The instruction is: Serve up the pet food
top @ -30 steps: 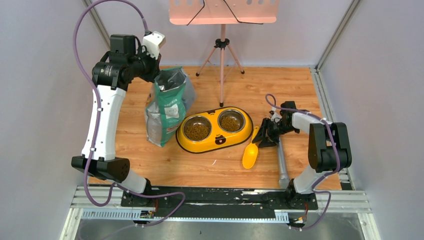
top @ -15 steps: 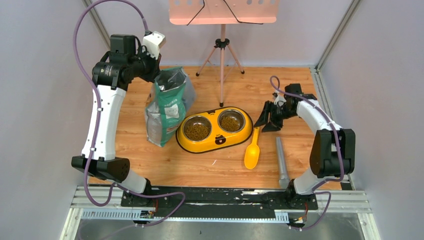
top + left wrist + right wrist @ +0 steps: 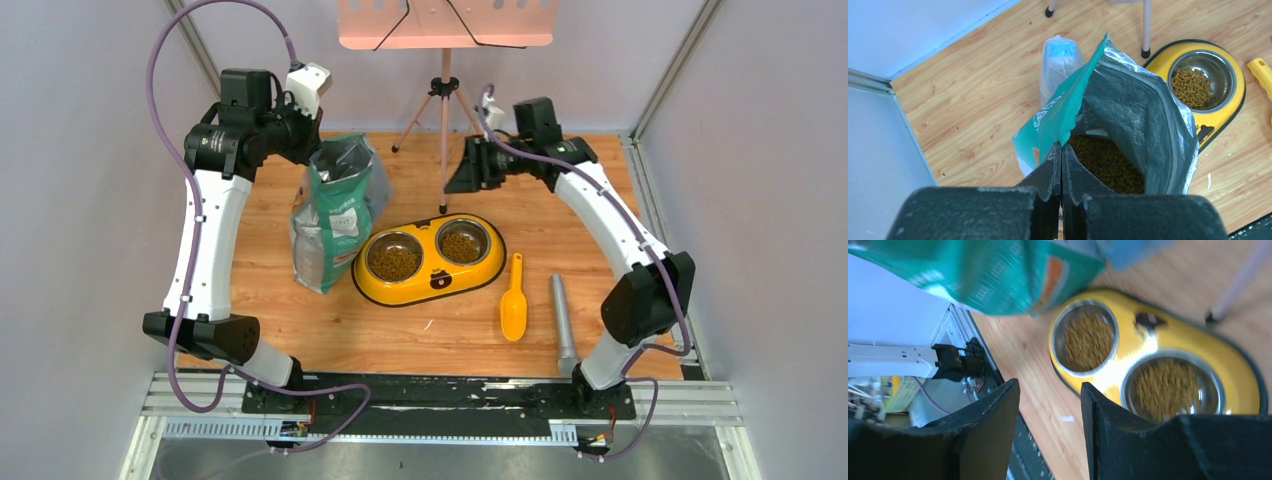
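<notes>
While the left gripper (image 3: pixel 1061 150) stays clamped on the bag (image 3: pixel 1143 125) rim, pet food (image 3: pixel 1103 162) lies just below its tips and in the double bowl (image 3: pixel 470 275) under the parted, empty right gripper (image 3: pixel 1049 390). A slipped pinch would let the bag topple. The right gripper has risen away from the scoop (image 3: pixel 514 305)

Fixed overhead; wrist cameras close (all share feeder (image 3: pixel 428 252)).

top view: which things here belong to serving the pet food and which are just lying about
For the job: pet food in the yellow double bowl, green bag pinched by the left gripper, yellow scoop.
Lying about: grey tube, tripod stand.
</notes>
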`<state>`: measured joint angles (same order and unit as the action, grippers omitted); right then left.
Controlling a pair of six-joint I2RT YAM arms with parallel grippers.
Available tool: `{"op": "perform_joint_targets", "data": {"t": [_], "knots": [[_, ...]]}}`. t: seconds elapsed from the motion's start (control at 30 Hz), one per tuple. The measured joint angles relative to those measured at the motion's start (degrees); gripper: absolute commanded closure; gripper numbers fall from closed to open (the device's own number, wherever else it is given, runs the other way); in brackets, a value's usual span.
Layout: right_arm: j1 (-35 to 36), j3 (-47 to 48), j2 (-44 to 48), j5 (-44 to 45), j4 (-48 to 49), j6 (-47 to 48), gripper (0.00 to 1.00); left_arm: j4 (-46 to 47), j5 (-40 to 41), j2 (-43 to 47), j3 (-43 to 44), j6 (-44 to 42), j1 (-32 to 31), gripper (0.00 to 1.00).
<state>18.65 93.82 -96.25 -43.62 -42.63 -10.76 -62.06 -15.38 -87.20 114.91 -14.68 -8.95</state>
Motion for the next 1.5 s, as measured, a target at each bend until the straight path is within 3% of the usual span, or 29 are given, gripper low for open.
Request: {"op": "perform_joint_targets", "data": {"t": [0.13,0.3,0.67,0.83,0.93,0.97,1.03,1.07,1.1,1.17,1.23,1.5], "knots": [[6.75,13.38,-5.27,2.8,3.13,1.29,0.47,-0.11,-1.05,-0.02,0.0,0.39,0.0,1.0],[9.9,27.91,-13.27,6.47,7.08,0.37,0.41,-0.24,-2.69,-0.02,0.0,1.31,0.0,1.0],[17.42,34.1,-21.9,15.32,10.03,-2.89,0.38,0.07,-5.38,-0.02,-0.66,2.51,0.0,1.0],[19.58,35.3,-23.8,17.55,10.34,-4.57,0.51,0.15,-5.62,0.04,-0.76,2.6,0.0,1.0],[19.61,36.48,-24.26,19.17,10.38,-5.42,0.68,0.15,-6.54,0.15,-1.03,2.64,0.0,1.0],[19.63,36.92,-24.46,19.85,10.49,-5.62,0.77,0.22,-7.1,0.24,-1.27,2.73,0.0,0.97],[19.98,37.9,-25.0,22.18,10.49,-5.84,0.92,0.5,-8.09,0.55,-1.84,2.93,0.0,0.74],[20.11,38.49,-25.42,23.54,10.6,-6.1,0.98,0.76,-8.59,0.72,-2.16,3.13,0.0,0.57],[20.31,38.84,-25.66,24.74,10.58,-5.97,1.0,1.33,-9.14,0.96,-2.45,3.37,-0.02,0.5],[21.0,39.52,-26.27,27.47,10.62,-6.32,1.0,2.08,-9.64,1.79,-2.64,3.87,-0.02,0.24],[21.53,39.98,-26.56,29.68,10.84,-6.56,1.0,3.04,-9.25,3.67,-3.1,4.02,-0.02,0.14],[22.77,41.16,-26.6,33.99,10.36,-7.23,1.0,8.59,-4.9,27.91,-18.32,0.24,-0.02,0.12]]}}
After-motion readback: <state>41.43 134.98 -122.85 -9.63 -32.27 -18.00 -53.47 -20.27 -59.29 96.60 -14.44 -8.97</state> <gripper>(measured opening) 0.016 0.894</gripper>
